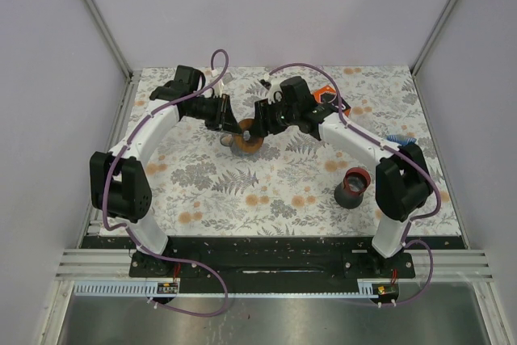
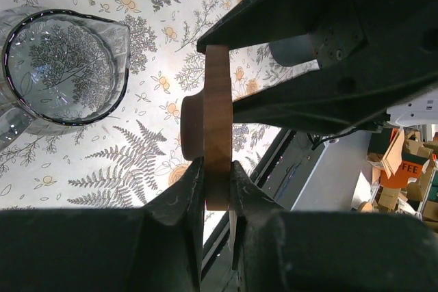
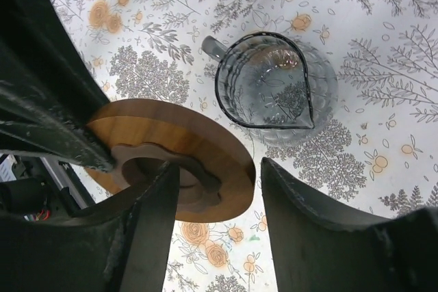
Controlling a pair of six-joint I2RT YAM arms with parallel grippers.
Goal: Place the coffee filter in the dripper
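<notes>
Fern-and-flower print cloth [image 1: 266, 191] covered table; pale plain walls [image 1: 266, 14] enclosed it. Left gripper [image 2: 217, 169] clamped rim of wooden dripper ring [image 2: 217, 135], holding it edge-on above cloth. Right gripper [image 3: 217, 165] stood with jaws apart, close beside ring, not gripping. Glass jug [image 3: 267, 83] sat on cloth below. Red-rimmed dark cup [image 1: 353, 186] stood well apart, near right arm.
</notes>
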